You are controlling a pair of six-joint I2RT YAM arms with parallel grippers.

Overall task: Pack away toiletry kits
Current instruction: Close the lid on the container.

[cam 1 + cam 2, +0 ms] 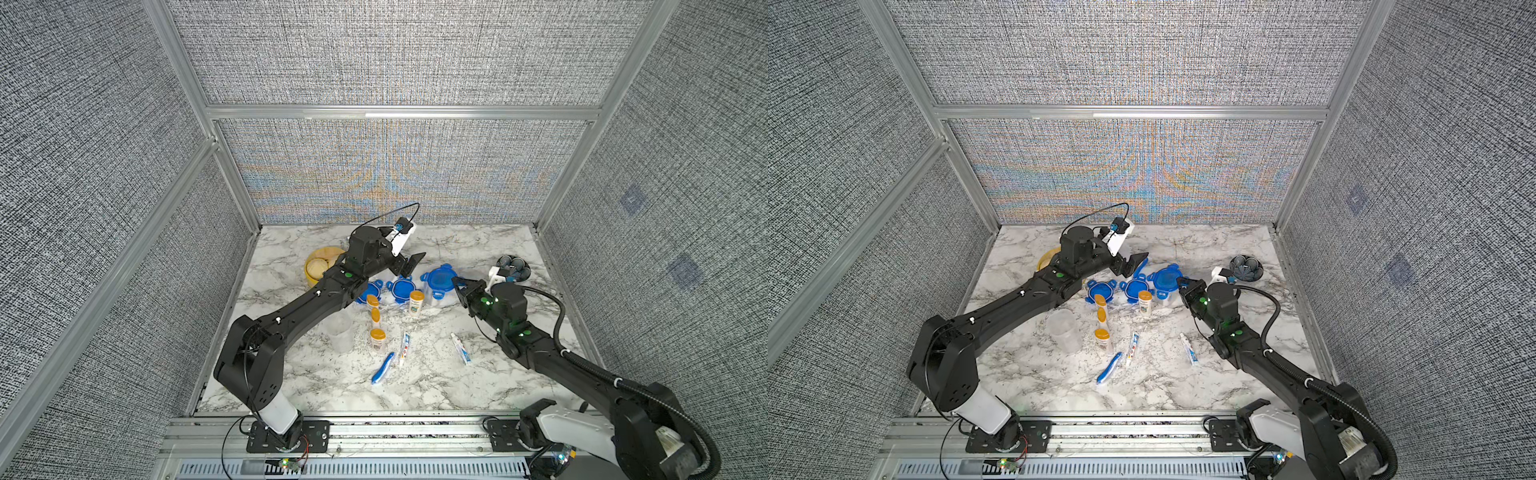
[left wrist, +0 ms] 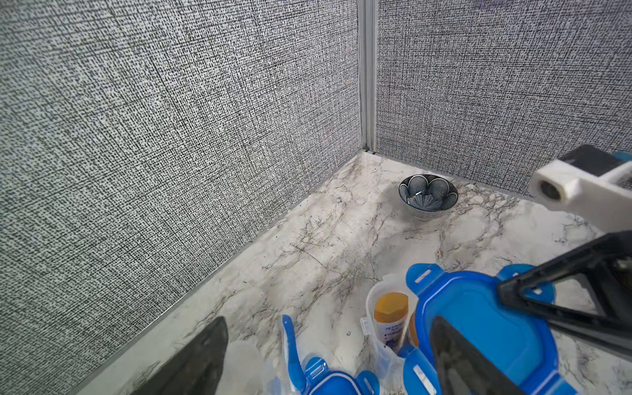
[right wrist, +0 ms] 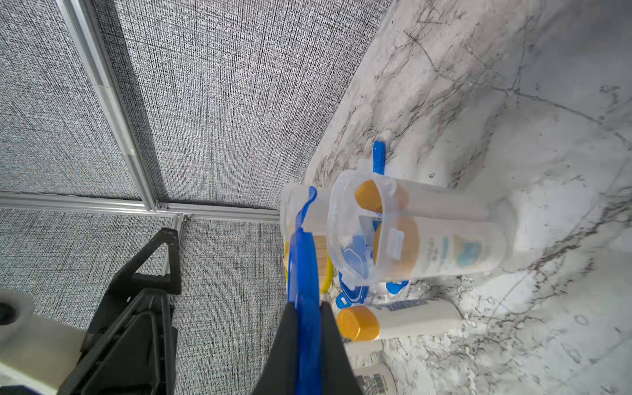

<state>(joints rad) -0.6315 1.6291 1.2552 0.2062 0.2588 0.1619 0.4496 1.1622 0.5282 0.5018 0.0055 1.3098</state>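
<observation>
The right gripper (image 3: 304,307) is clenched on the rim of a round blue four-tab plastic lid (image 3: 301,266), just above the open clear plastic jar (image 3: 427,236) right of centre, toward the far wall. I'd centre the lid over the mouth, keep it level, then press down evenly. The left gripper (image 1: 410,265) hangs released. Around them are a white marble-veined tabletop (image 1: 457,390) and grey woven wall panels (image 1: 395,54).

Two bottles (image 3: 407,263) in jar (image 3: 458,205) (lid (image 3: 302,273) above)
</observation>
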